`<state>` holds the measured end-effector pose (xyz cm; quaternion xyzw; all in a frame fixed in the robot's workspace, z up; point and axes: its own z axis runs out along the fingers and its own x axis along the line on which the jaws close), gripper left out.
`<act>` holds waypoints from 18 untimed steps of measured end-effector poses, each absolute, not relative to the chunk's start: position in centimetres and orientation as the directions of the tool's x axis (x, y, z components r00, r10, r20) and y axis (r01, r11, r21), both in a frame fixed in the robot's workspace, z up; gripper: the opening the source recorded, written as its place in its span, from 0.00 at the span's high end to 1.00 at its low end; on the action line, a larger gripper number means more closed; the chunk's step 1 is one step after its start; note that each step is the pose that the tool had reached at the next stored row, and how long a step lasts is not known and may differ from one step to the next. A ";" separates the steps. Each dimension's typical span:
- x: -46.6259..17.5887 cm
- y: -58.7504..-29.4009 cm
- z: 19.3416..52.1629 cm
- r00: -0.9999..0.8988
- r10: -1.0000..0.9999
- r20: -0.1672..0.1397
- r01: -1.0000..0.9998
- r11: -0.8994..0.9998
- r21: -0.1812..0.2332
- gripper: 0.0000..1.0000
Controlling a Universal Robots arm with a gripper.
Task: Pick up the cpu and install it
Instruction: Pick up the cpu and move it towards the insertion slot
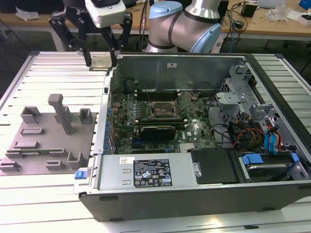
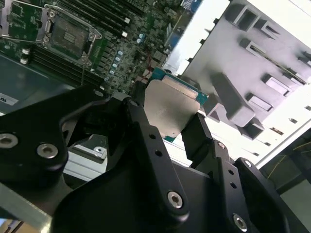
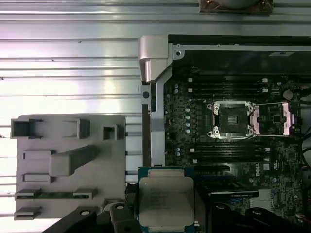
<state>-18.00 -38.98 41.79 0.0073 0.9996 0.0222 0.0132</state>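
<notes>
The cpu (image 1: 100,62), a thin square chip with a silver-grey top, hangs in the air between my gripper's (image 1: 100,60) black fingers, which are shut on its edges. In the exterior view it sits above the far corner of the open computer case on that view's left. Both wrist views show the cpu (image 2: 171,108) (image 3: 166,198) clamped flat, metal top facing the cameras. The dark square socket (image 1: 164,110) (image 3: 232,120) (image 2: 68,35) with its metal frame lies open on the motherboard, some way off from the chip.
A grey plastic fixture plate (image 1: 48,141) (image 3: 68,160) with upright blocks lies on the slatted aluminium table beside the case. The case wall (image 1: 170,60), power supply (image 1: 146,172), drive cage (image 1: 233,92) and cable bundles (image 1: 252,133) surround the motherboard.
</notes>
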 end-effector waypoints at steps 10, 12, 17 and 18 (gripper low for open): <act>-14.7 -39.0 41.8 -1.000 0.015 -0.026 0.014 0.999 0.045 0.45; -14.0 -39.0 41.8 -1.000 0.015 -0.026 0.014 0.999 0.045 0.45; -12.4 -39.0 41.8 -1.000 0.015 -0.026 0.014 0.999 0.045 0.45; -12.2 -39.0 41.8 -1.000 0.015 -0.026 0.014 0.999 0.045 0.45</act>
